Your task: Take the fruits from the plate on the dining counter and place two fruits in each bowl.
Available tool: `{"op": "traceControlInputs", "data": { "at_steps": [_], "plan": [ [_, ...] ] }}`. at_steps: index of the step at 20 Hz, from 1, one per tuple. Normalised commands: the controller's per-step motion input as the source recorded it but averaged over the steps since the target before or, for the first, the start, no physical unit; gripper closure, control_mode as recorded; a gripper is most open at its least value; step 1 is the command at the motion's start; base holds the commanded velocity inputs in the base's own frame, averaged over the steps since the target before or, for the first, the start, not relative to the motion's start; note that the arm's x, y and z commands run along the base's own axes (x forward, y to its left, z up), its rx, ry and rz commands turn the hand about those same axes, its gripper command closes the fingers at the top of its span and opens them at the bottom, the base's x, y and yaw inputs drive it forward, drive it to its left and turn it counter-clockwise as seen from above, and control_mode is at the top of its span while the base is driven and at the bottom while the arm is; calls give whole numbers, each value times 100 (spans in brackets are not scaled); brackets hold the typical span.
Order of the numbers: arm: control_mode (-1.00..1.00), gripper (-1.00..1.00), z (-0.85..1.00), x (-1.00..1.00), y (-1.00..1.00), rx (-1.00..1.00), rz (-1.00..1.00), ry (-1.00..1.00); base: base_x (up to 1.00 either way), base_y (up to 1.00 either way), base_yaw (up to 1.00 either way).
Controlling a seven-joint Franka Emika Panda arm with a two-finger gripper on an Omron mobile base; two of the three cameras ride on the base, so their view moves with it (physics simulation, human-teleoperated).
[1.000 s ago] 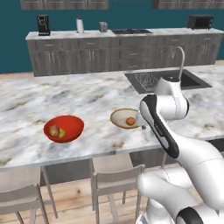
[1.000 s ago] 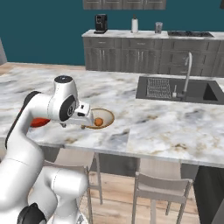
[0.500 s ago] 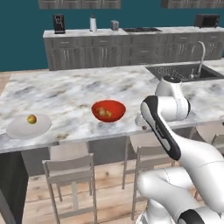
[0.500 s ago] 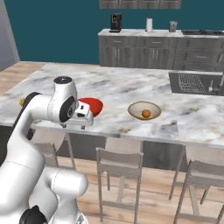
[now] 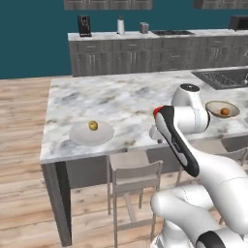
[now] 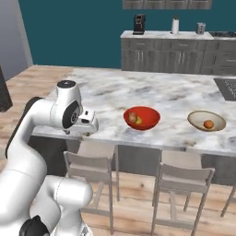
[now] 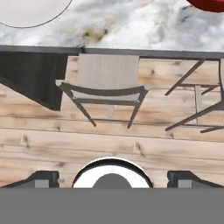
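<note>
Rendered kitchen, teal wall, wood floor; big marble-topped desk [image 5: 126, 104] with dark base, stools tucked under its near edge. Back counter [image 5: 155, 53] with grey drawer fronts along the wall, coffee machine [image 5: 84, 25] on top.

Plate [image 5: 85, 138] sits on the desk's left end near the front edge, one yellow-green apple [image 5: 93, 126] on it. Plate rim also shows at the top left of the hand view [image 7: 30, 13].

Red bowl [image 6: 142, 118] on the desk in the right base view, two fruits inside: a yellowish one and a brownish-red one, kinds hard to tell. In the left base view the arm covers most of it, just a red sliver. Tan bowl [image 6: 206, 120] well to the right of the red one, small orange [image 6: 209, 124] inside; also seen at [image 5: 222, 109].

Claw [image 7: 112, 179]: finger tips at the bottom of the hand view, set wide apart, nothing between them, touching nothing. It hangs off the desk's front edge, looking down at a stool [image 7: 105, 89] and the floor. In the right base view the hand [image 6: 85, 123] sits at the desk edge, left of the red bowl.
</note>
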Motion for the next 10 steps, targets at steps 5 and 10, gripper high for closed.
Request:
{"op": "traceControlInputs", "data": {
  "at_steps": [5, 10],
  "plan": [
    [100, -100, 0, 0, 0, 0, 0, 0, 0, 99, 0],
    [100, -100, 0, 0, 0, 0, 0, 0, 22, 67, 1]
  ]
}}
